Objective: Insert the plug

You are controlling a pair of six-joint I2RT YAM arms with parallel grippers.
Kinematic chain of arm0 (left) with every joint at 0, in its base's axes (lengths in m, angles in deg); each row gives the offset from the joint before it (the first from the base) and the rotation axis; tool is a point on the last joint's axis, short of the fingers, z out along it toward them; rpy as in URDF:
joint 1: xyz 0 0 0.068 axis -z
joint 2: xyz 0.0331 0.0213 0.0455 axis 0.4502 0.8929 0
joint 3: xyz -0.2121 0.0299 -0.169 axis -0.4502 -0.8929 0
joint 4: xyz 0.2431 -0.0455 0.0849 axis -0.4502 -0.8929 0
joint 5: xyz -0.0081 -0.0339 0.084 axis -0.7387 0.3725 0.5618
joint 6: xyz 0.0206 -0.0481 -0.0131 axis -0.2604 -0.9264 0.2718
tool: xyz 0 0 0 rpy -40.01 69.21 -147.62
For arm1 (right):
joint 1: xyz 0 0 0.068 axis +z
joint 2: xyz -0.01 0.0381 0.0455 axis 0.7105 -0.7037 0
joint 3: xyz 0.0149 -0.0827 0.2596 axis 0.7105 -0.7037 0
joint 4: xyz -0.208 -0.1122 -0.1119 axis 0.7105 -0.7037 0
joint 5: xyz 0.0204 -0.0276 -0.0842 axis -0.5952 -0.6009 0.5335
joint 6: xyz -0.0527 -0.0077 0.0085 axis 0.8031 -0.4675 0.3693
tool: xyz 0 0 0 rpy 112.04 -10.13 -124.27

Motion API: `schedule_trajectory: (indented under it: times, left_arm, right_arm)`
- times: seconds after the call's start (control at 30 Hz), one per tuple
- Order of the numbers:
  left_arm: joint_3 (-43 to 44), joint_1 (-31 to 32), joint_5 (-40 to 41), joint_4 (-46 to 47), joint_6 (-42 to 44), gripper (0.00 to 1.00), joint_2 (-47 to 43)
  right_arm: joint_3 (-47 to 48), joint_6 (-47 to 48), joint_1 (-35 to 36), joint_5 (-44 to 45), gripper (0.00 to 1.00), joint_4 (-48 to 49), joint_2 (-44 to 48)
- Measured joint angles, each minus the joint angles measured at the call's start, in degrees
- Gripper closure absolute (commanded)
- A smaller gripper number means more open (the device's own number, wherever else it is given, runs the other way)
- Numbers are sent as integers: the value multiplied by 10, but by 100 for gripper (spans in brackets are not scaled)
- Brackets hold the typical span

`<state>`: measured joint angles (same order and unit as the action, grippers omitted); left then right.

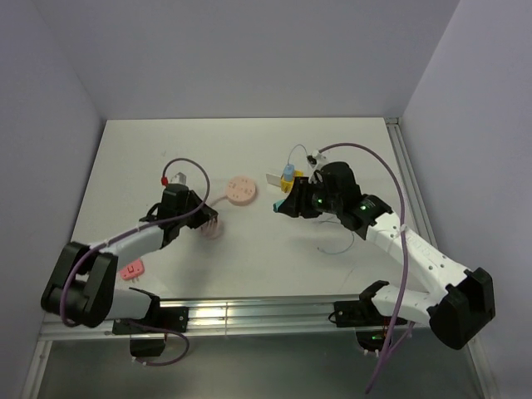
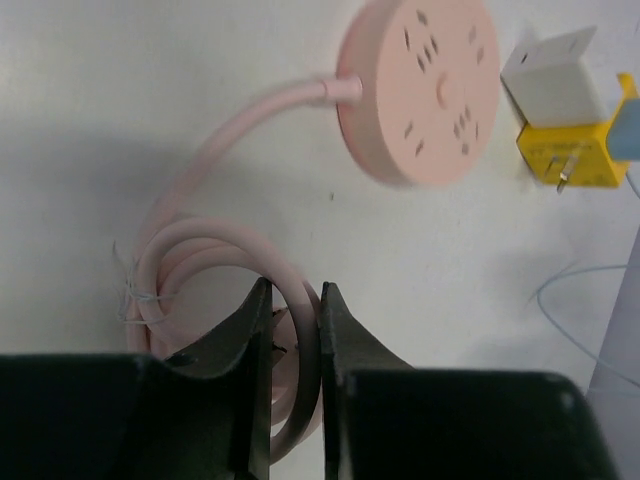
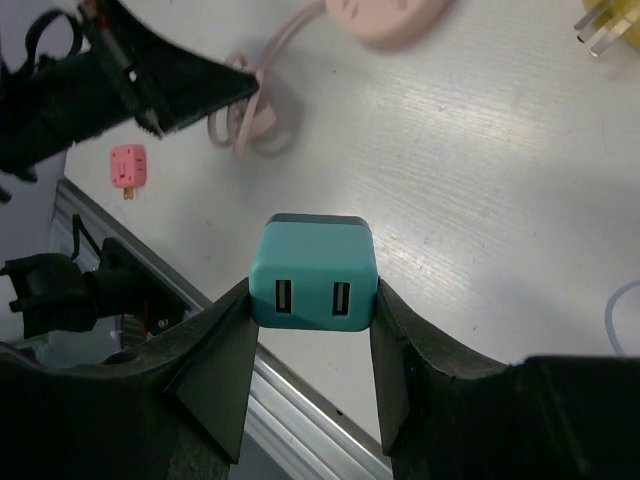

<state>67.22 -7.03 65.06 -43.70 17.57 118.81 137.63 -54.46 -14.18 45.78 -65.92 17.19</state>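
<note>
The teal plug point(image 3: 313, 270), a square block showing two USB slots, sits clamped between the fingers of my right gripper point(image 3: 312, 290), lifted off the table. From above, that gripper point(image 1: 277, 206) is just right of the round pink socket disc point(image 1: 242, 190). The disc point(image 2: 425, 85) lies flat with its slots facing up. Its pink cable point(image 2: 200, 170) runs to a coil point(image 1: 214, 226). My left gripper point(image 2: 295, 290) stands over the coil, jaws slightly apart. One cable loop passes between them, against the right finger.
A yellow adapter point(image 2: 570, 158) and a white one point(image 2: 550, 78) lie right of the disc, with a blue piece beside them point(image 1: 288, 171). A small pink adapter point(image 1: 132, 270) sits near the front left edge. A thin blue wire point(image 1: 337, 248) curls under the right arm.
</note>
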Motion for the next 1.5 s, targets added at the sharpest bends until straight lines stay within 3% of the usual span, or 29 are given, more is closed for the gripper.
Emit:
schedule_trajectory:
  times: [0.23, 0.5, 0.67, 1.0, 1.13, 1.5]
  left_arm:
    - [-117, 66, 29, -18, -66, 99, -161]
    - [-145, 88, 47, -30, -102, 100, -209]
    - [-155, 99, 58, -42, -123, 99, -246]
    - [-232, 206, 150, -54, -214, 99, -398]
    - [-245, 231, 180, -50, -230, 88, -419]
    - [-273, 272, 207, -7, -243, 89, -409]
  right_arm:
    - [59, -12, 53, 73, 100, 1, -96]
    - [128, -10, 106, 137, 100, -16, -225]
    - [148, -19, 113, 182, 100, -41, -253]
    - [178, -111, 114, 225, 100, -49, -338]
    - [179, -158, 114, 236, 100, -54, -348]
    - [277, -245, 123, 283, 100, -113, -389]
